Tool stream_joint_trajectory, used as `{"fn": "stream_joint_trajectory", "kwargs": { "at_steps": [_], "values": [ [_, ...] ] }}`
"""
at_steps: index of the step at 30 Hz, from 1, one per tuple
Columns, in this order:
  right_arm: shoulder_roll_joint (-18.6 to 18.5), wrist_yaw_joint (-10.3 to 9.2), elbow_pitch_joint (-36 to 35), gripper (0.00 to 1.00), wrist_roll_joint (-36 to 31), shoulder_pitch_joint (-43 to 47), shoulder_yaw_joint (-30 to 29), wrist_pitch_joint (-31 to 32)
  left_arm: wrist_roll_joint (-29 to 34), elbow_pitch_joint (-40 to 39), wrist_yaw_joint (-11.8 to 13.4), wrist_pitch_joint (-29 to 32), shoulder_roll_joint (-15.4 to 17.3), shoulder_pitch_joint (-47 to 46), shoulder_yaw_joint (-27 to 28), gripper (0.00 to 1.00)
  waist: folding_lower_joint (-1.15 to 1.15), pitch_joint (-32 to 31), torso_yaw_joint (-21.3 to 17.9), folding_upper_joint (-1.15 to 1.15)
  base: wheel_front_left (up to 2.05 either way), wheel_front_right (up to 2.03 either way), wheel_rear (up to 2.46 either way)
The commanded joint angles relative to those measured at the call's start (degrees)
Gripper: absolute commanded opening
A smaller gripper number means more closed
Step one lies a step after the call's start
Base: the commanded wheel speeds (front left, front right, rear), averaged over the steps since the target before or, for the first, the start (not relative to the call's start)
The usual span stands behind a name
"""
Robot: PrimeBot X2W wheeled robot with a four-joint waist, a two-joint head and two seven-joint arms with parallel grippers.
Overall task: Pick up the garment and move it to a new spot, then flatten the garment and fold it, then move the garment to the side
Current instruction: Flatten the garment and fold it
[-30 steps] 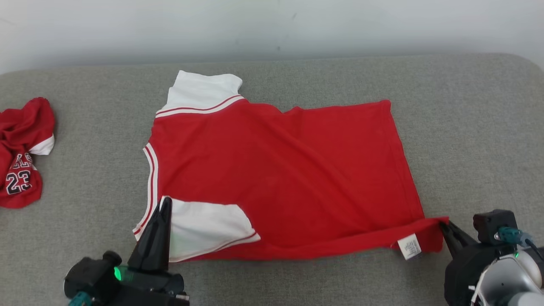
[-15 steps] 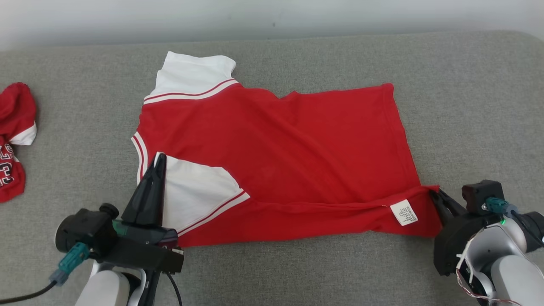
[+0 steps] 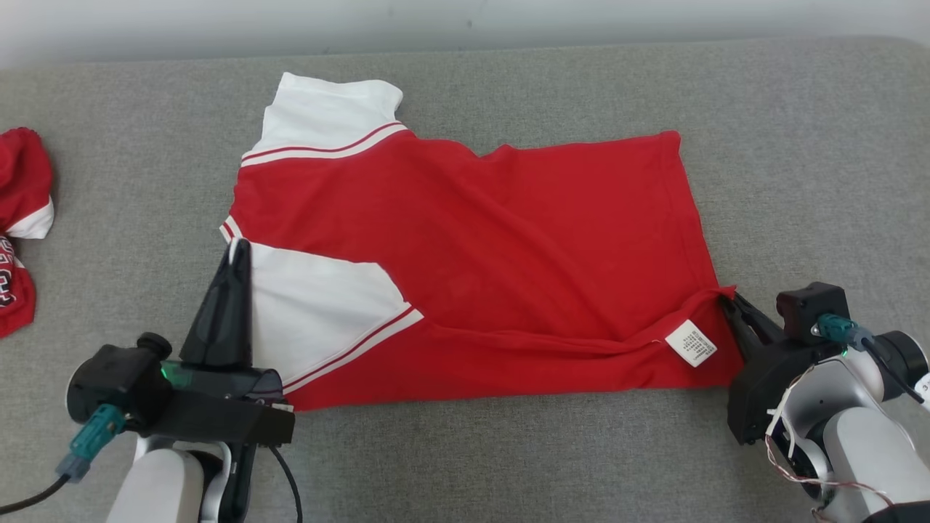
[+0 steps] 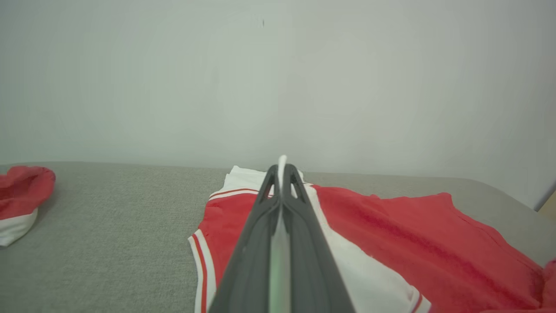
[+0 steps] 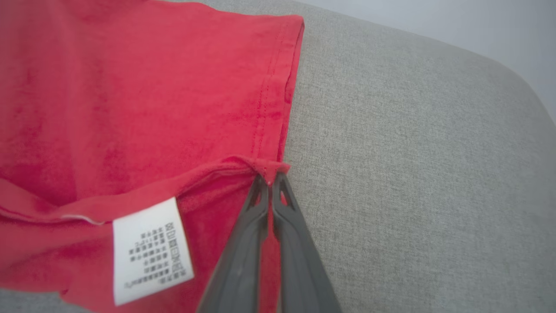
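Note:
The garment (image 3: 494,240) is a red shirt with white sleeves, spread sideways on the grey padded table (image 3: 581,80). Its near edge is lifted and folding away from me, over the body. My left gripper (image 3: 238,247) is shut on the tip of the near white sleeve (image 3: 312,312), whose cloth shows between the fingertips (image 4: 282,167). My right gripper (image 3: 726,299) is shut on the garment's near hem corner (image 5: 269,167), beside a white care label (image 3: 690,343) (image 5: 150,250). The far white sleeve (image 3: 327,116) lies flat.
A second red and white garment (image 3: 18,232) lies crumpled at the table's left edge, also seen in the left wrist view (image 4: 21,195). A pale wall (image 4: 278,78) rises behind the table. Bare grey padding surrounds the shirt on the right (image 5: 412,152).
Both grippers have carried the near edge of the garment away from me, so the near sleeve and hem lie further over the red body. The head camera has also tilted.

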Motion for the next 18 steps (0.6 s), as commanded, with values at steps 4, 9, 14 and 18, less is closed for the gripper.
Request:
{"fn": "stream_joint_trajectory", "kwargs": {
  "at_steps": [4,9,14,18],
  "values": [
    [-0.4,-0.11,1.0,0.00,0.3,-1.2,0.0,0.3,2.0,0.4,0.2,-0.1,-1.9,0.3,4.0,0.00,0.00,0.2,0.5,-0.01,0.00,0.00,0.00],
    [-0.1,-0.11,1.3,0.00,0.0,-1.5,0.1,0.5,2.6,2.0,0.2,-0.1,-2.7,1.1,4.1,0.00,0.00,0.4,0.7,-0.01,0.00,0.00,0.00],
    [0.5,-0.11,0.9,0.00,-0.7,-1.9,-1.0,-0.4,3.4,3.3,0.2,-0.1,-3.2,0.4,5.0,0.00,0.00,0.5,0.8,-0.01,0.00,0.00,0.00],
    [1.3,-0.11,1.3,0.00,-1.4,-2.0,-1.9,-0.6,3.9,4.9,0.2,-0.1,-3.6,-0.2,5.3,0.00,0.00,0.5,0.7,-0.01,0.00,0.00,0.00]
  ]
}}
